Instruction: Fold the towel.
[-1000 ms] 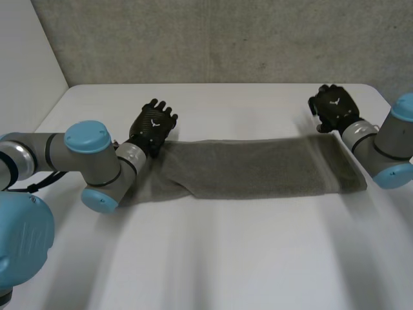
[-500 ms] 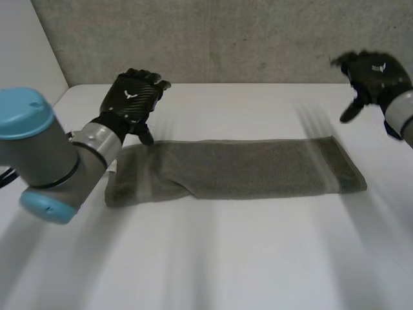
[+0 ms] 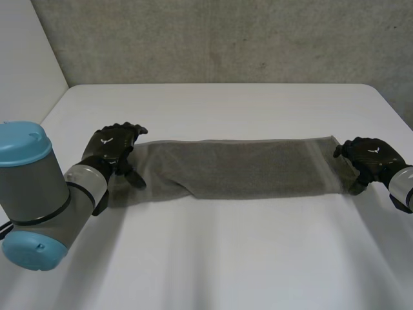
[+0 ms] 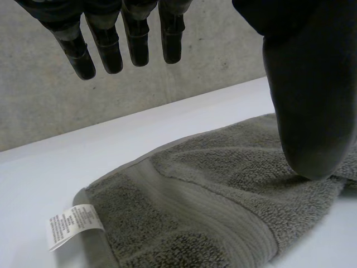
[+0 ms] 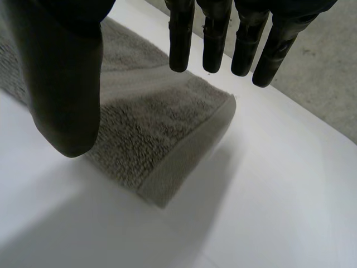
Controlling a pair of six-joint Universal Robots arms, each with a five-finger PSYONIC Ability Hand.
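Observation:
A long grey-green towel (image 3: 245,168) lies flat as a folded strip across the white table (image 3: 226,258). My left hand (image 3: 115,145) hovers over the towel's left end, open, with its straight fingers (image 4: 106,44) spread away from the thumb (image 4: 307,111). Beneath that palm lie the end (image 4: 189,212) with its woven band and a white label (image 4: 72,223) at the corner. Over the right end is my right hand (image 3: 368,155), also open, fingers (image 5: 215,39) and thumb (image 5: 67,95) apart above the towel's corner (image 5: 167,128). Neither hand holds cloth.
A grey concrete wall (image 3: 226,39) stands behind the table's far edge. A pale side wall (image 3: 26,64) rises at the left. My left arm (image 3: 39,187) reaches in low over the table's near left.
Both hands left the towel's far edge, lifted up and outward, then came down over the towel's two short ends. The towel has stayed in place.

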